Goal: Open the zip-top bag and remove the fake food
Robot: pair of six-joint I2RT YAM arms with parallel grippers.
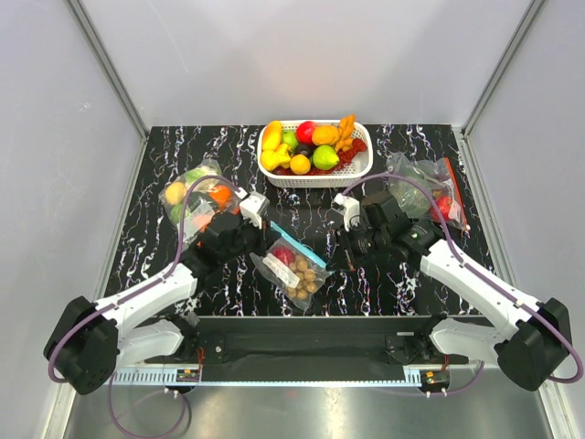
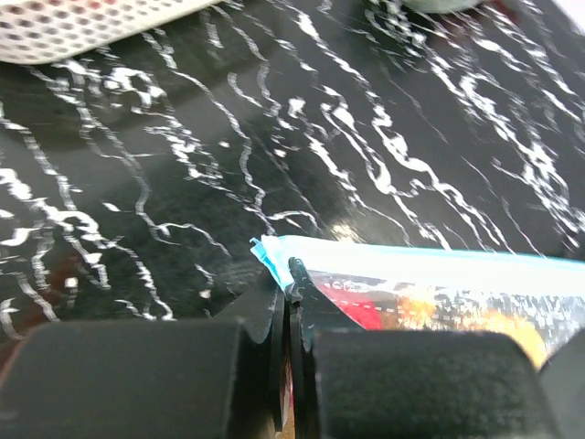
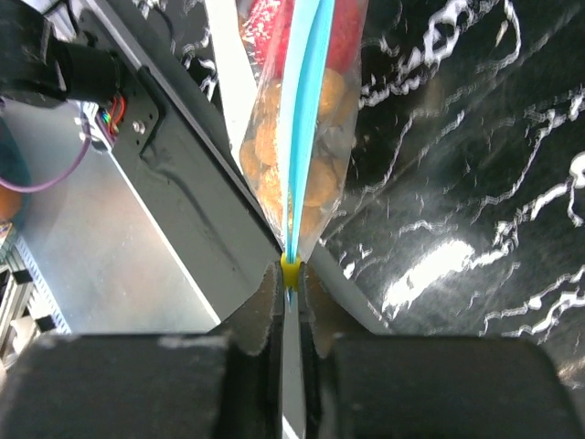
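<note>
Left jaws are clamped shut on the zip-top bag's [image 1: 294,265] corner, right at the teal zip strip [image 3: 306,110]. Right jaws pinch the small yellow tab [image 3: 290,269] at the strip's other end. The bag's stretched between them by the counter's [image 1: 411,151] near edge, fake food [image 1: 307,274] inside. The film looks light, crinkly and slippery, so I'd grab the stiffer strip.

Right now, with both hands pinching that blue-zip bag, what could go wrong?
The left hand pinches only the very corner of the zip-top bag, so it may slip free when pulled. The right hand grips just the small yellow slider, which could pop out. The bag sits near the table edge, so the fake food could roll off.
</note>
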